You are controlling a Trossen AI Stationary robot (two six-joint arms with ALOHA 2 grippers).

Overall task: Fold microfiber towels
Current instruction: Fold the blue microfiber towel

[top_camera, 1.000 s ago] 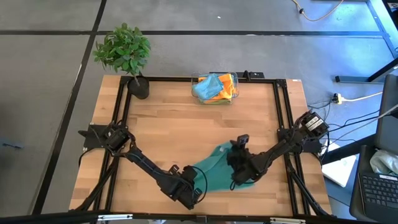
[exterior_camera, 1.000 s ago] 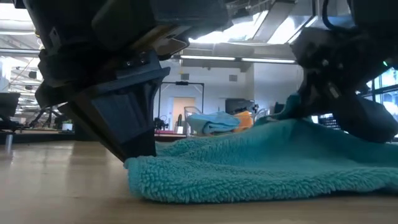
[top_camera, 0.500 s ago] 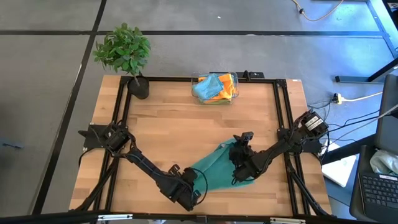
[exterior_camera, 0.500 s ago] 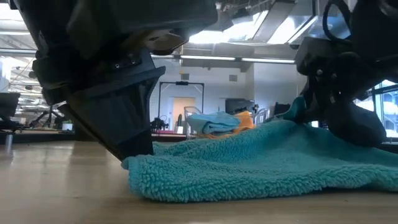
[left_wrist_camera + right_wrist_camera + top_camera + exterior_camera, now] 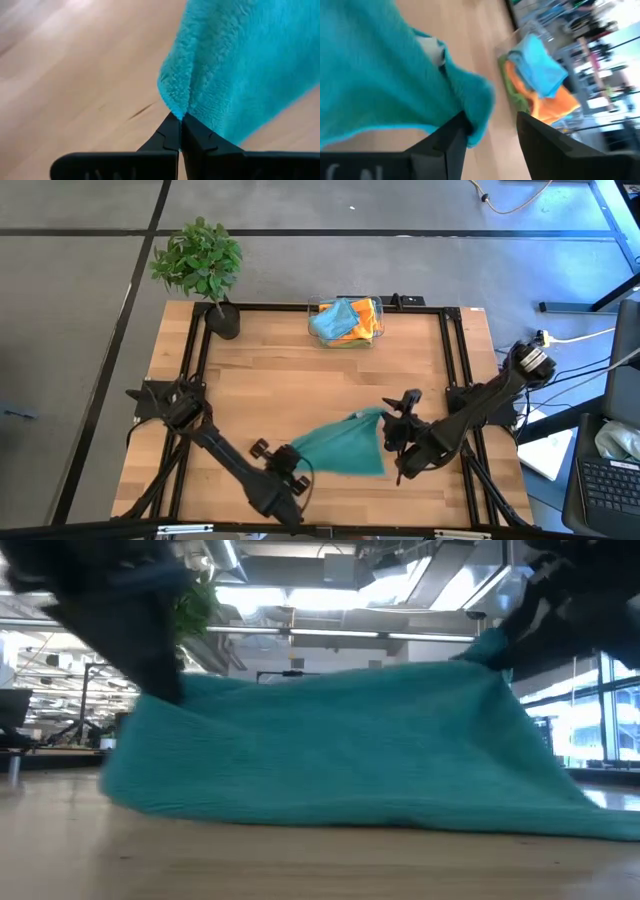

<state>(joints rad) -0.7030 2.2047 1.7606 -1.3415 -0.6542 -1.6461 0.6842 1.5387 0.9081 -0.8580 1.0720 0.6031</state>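
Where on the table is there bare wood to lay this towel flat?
Bare table runs between the clear bin and the teal towel, and beside the potted plant. The near edge is crowded: left gripper holds the towel there, and right gripper is next to it.

A light wooden table top (image 5: 300, 380) framed by black metal rails sits on a grey concrete floor (image 5: 80, 280) crossed by dark seam lines. On the table's far-left corner stands a leafy green potted plant in a dark pot (image 5: 200, 265). Beyond the table's right side, white cables (image 5: 590, 335) trail across the floor. Behind the table, long ceiling strip lights (image 5: 330, 635) glow, and bright windows (image 5: 585, 735) line the right.
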